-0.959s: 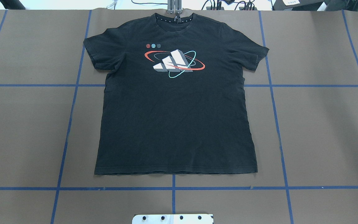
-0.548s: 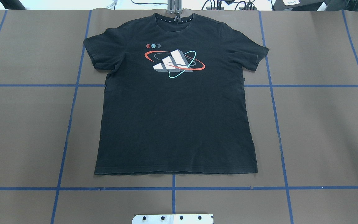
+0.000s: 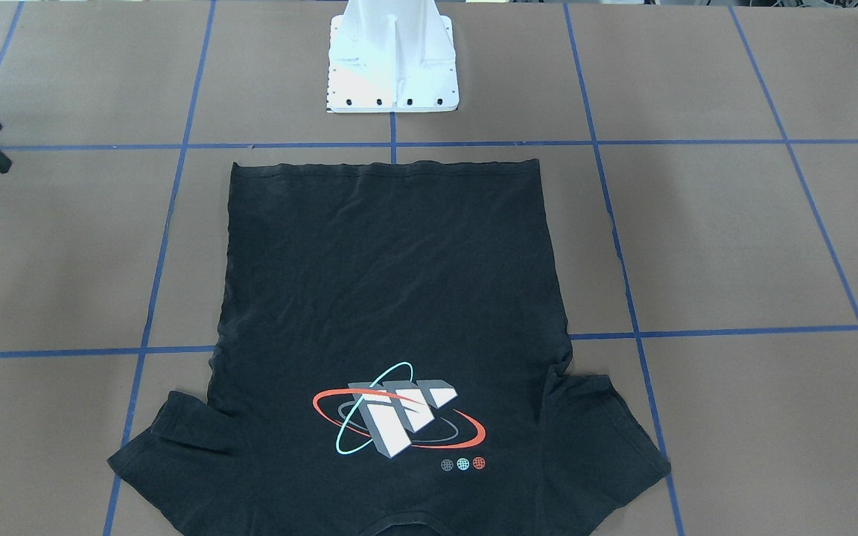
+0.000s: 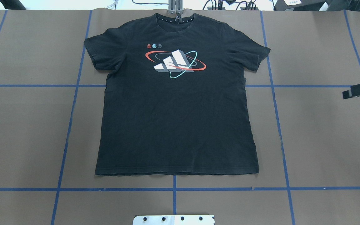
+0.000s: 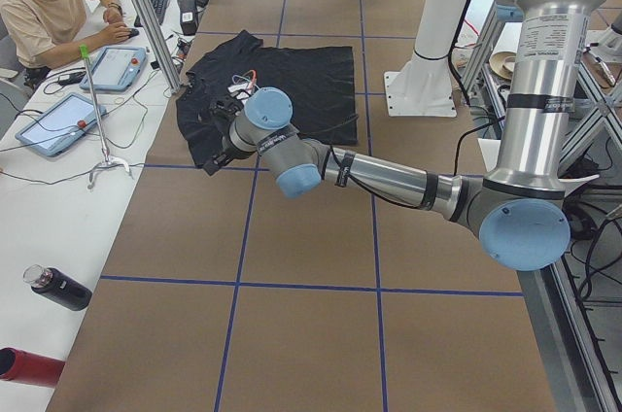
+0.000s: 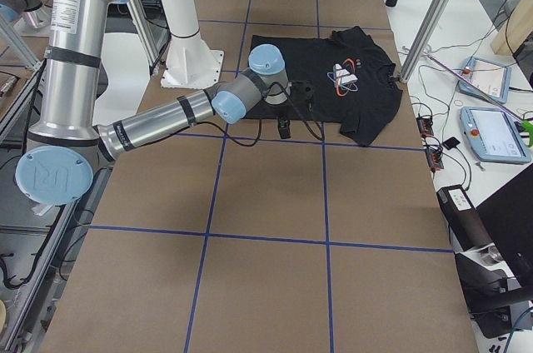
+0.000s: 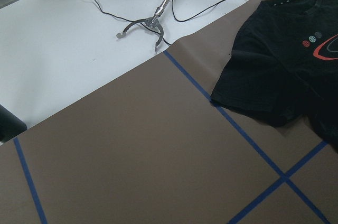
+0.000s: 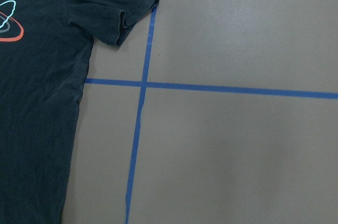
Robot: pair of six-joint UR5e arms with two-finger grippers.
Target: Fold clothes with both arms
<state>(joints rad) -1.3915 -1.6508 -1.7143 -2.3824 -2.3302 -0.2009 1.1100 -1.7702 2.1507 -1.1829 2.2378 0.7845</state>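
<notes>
Flat black T-shirt, faintly creased, short-sleeved

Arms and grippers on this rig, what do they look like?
Left arm and right arm: silver-grey tubes, round light-blue joint caps, black bands, a white printed label on the upper segment, black cable along the forearm. Left gripper and right gripper: black, narrow fingers.
</notes>
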